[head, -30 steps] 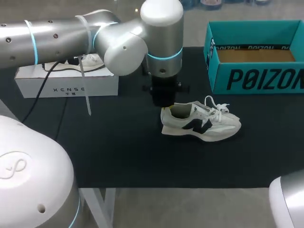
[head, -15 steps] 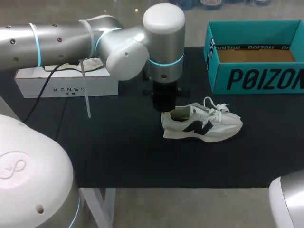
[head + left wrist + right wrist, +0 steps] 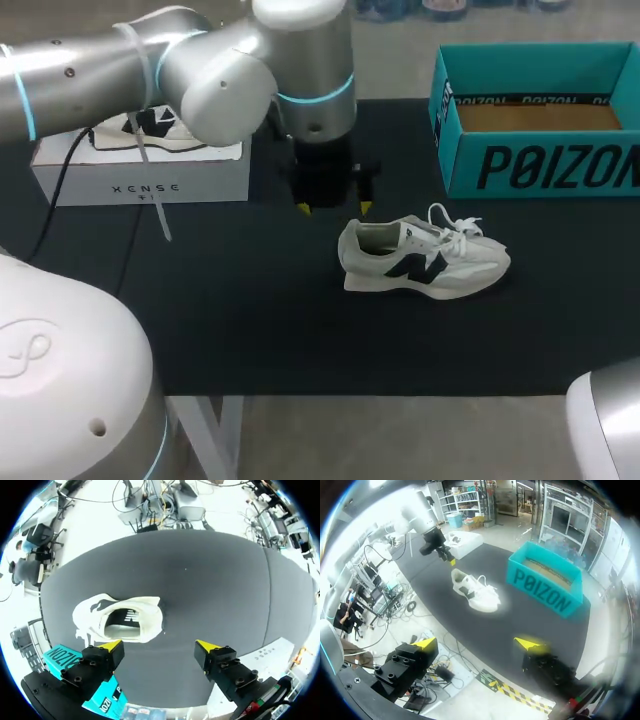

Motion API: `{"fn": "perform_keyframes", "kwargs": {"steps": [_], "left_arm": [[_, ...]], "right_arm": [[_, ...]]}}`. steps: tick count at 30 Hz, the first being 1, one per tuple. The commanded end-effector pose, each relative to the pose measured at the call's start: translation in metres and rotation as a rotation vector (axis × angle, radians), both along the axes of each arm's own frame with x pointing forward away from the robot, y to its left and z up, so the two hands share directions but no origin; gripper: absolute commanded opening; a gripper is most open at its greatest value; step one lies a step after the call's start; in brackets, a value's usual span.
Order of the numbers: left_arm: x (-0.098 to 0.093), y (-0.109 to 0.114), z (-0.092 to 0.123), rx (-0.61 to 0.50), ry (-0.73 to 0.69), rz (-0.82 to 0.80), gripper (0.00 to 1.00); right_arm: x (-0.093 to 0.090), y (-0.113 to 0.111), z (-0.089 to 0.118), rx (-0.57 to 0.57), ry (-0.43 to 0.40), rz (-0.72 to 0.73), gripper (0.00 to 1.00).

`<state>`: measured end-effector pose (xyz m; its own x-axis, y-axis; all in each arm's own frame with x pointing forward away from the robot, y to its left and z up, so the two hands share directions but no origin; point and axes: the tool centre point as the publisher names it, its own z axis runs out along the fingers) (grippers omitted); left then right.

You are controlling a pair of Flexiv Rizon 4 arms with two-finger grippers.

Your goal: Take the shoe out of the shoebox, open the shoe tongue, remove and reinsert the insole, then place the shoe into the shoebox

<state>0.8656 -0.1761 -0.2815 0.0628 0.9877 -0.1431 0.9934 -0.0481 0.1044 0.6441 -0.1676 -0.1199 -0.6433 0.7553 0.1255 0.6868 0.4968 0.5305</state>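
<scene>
- Shoe (image 3: 425, 258) stood upright on the black mat (image 3: 250, 320), outside the teal shoebox (image 3: 540, 165).
- Left gripper (image 3: 335, 208) hung beside the heel, fingers apart, holding nothing.
- Risk: an off-centre descent could shove or tip the shoe.

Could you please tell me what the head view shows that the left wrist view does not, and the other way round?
Only the head view shows another pale shoe on the white rectangular box at the table's left, and the brown floor inside the teal cardboard shoebox. Only the left wrist view looks down into the opening of the white sneaker, onto its dark insole. Both show the sneaker lying on the black table mat, part of the shoebox, and the left gripper open, clear of the shoe.
</scene>
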Motion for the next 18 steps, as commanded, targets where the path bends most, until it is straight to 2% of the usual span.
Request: {"fn": "perform_keyframes", "kwargs": {"steps": [1,2,18], "left_arm": [[-0.0019,0.0687,0.0119,-0.26,0.157,-0.013,1.0],[-0.0049,0.0758,0.0105,-0.314,0.19,-0.03,1.0],[-0.0049,0.0758,0.0105,-0.314,0.19,-0.03,1.0]], "right_arm": [[0.0032,0.0001,0.002,-0.002,0.008,0.002,1.0],[0.0032,0.0001,0.002,-0.002,0.008,0.002,1.0],[0.0032,0.0001,0.002,-0.002,0.008,0.002,1.0]]}}
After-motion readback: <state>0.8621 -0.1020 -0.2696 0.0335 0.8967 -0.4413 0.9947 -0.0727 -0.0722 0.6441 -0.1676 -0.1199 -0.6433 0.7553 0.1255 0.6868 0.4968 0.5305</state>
